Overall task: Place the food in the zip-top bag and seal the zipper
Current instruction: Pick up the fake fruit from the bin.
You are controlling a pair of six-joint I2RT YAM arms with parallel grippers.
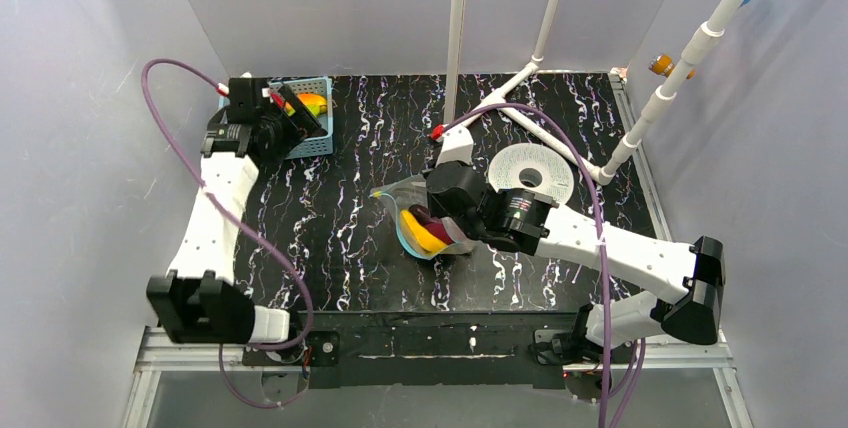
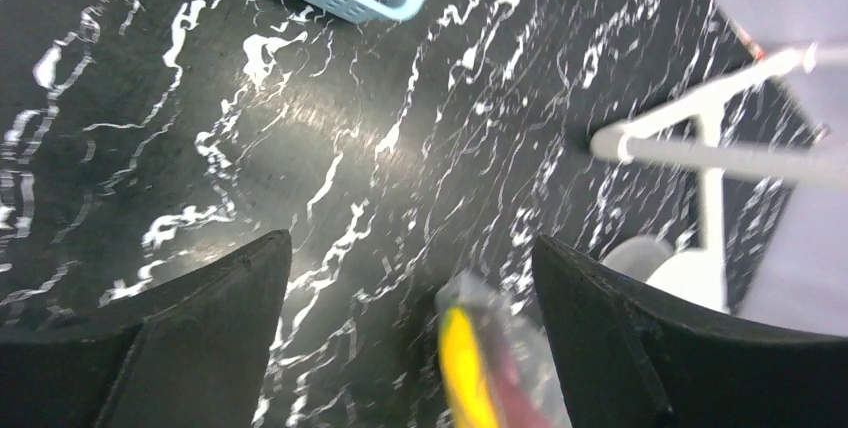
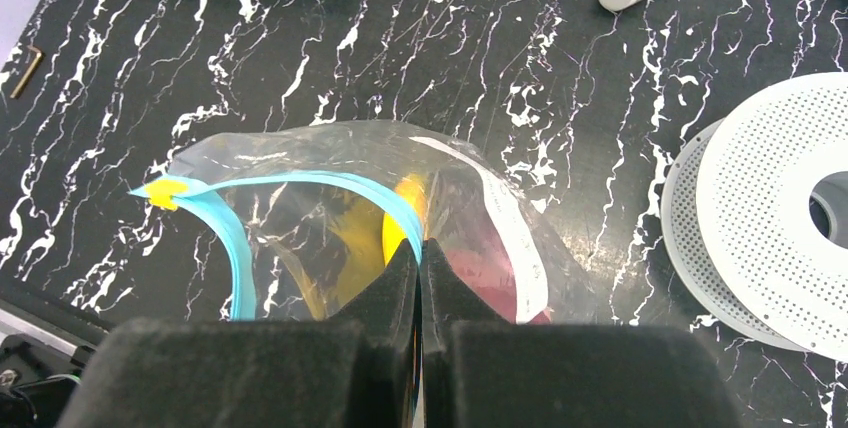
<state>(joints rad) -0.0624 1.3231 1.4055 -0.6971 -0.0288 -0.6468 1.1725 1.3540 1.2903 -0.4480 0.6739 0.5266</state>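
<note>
The zip-top bag [image 3: 330, 163] (mouth agape, banana [image 1: 420, 233] inside) is held at the centre of the table [image 1: 340, 258], its zipper [image 3: 235, 248] pinched by the closed right gripper [image 3: 420, 253]. At ten o'clock, the left gripper [image 2: 410, 238] is spread wide, empty, by the basket [image 1: 312, 120]. Should the pinch slip, the mouth may collapse.

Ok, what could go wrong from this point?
1. The right gripper, jaws shut, pinches the zip-top bag at one spot by the zipper. The mouth gapes unevenly, so the next piece may miss it.
2. Some food lies in the basket while the left gripper has open, empty jaws; sealing now would leave it out.
3. Tugging the bag could spill the banana inside.
</note>
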